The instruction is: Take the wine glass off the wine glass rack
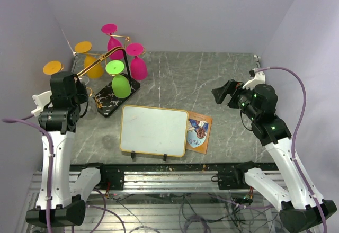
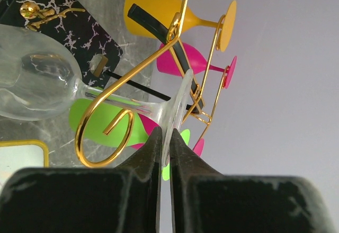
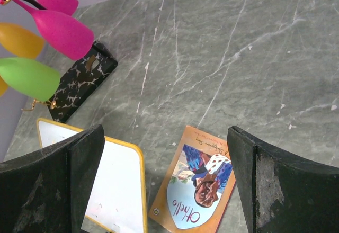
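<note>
The wine glass rack has a black white-veined base [image 1: 114, 99], a black upright loop [image 1: 125, 58] and gold wire arms [image 2: 132, 69]. Coloured glasses hang on it bowl down. My left gripper [image 2: 164, 137] is shut on the thin foot of a clear wine glass [image 2: 37, 79]. The glass hangs bowl down with its stem across the curled end [image 2: 100, 135] of one gold arm. In the top view the left gripper [image 1: 85, 91] is at the rack's left side. My right gripper [image 1: 222, 94] is open and empty above the table on the right, far from the rack.
Yellow [image 1: 94, 68], green [image 1: 121, 86] and two magenta glasses [image 1: 139, 68] hang on the rack. A yellow-framed whiteboard [image 1: 153, 130] lies in the middle near the front. An orange book [image 1: 199, 132] lies right of it and shows between the right fingers [image 3: 201, 180].
</note>
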Controlling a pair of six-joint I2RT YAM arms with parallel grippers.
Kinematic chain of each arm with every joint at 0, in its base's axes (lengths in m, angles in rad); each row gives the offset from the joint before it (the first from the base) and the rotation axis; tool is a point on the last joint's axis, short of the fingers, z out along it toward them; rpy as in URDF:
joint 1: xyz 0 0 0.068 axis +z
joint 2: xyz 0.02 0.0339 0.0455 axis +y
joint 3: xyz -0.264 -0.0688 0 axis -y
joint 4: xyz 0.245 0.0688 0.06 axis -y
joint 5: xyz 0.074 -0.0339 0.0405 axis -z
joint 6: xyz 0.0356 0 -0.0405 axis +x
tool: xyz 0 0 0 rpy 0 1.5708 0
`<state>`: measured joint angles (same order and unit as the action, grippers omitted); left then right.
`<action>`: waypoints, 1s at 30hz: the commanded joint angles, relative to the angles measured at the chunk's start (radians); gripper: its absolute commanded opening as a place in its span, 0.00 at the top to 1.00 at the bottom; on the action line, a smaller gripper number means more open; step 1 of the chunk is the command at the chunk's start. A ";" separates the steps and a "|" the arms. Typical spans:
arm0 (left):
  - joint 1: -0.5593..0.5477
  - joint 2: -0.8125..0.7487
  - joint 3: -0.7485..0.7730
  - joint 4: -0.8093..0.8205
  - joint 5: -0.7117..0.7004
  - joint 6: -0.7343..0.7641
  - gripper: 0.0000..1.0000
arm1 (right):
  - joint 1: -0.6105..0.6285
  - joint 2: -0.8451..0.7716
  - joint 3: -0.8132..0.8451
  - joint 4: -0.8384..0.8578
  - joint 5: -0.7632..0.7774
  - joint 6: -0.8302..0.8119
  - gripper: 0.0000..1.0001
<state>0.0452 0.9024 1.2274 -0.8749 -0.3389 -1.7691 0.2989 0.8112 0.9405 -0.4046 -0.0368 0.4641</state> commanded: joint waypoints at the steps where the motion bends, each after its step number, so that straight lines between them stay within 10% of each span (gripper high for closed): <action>1: 0.008 0.012 0.043 0.077 -0.007 -0.018 0.93 | 0.006 -0.008 0.028 -0.008 0.006 0.013 0.00; 30: 0.009 -0.055 -0.103 0.361 0.531 0.116 0.93 | 0.005 -0.003 0.005 0.041 -0.071 0.044 0.01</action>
<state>0.0452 0.8886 1.1240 -0.6388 0.0303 -1.6981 0.2989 0.8104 0.9478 -0.4103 -0.0727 0.4946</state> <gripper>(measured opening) 0.130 0.994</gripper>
